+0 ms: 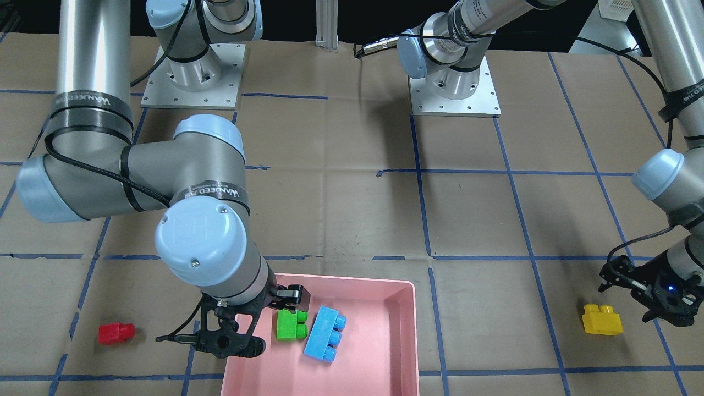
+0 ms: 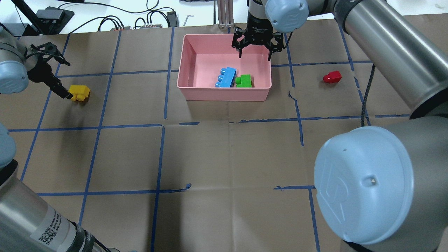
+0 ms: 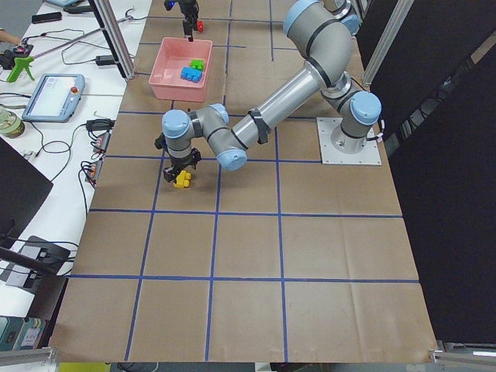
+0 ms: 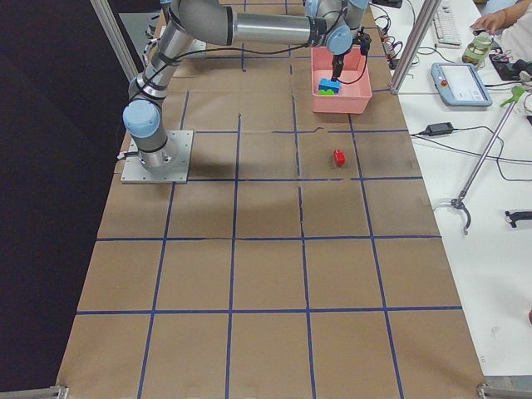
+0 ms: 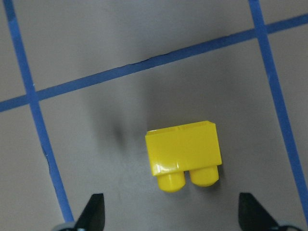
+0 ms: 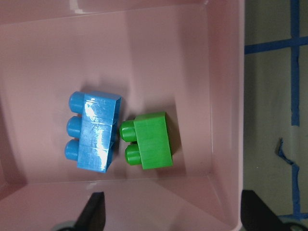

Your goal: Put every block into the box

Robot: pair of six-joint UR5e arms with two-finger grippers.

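The pink box (image 2: 190,59) holds the light-blue block (image 2: 226,77) and the green block (image 2: 244,81) side by side; both show in the right wrist view, light-blue (image 6: 94,137) and green (image 6: 151,139). My right gripper (image 2: 254,52) hangs open and empty above the box's far part. The yellow block (image 2: 79,93) lies on the table at the left. My left gripper (image 2: 64,78) is open just above and beside it, not touching; the left wrist view shows the yellow block (image 5: 185,149) ahead of the open fingertips. The red block (image 2: 332,76) lies on the table right of the box.
The table is brown paper with a blue tape grid (image 2: 164,124). The two arm bases (image 1: 454,88) stand on metal plates at the robot's side. Cables and devices (image 2: 115,22) lie beyond the table's far edge.
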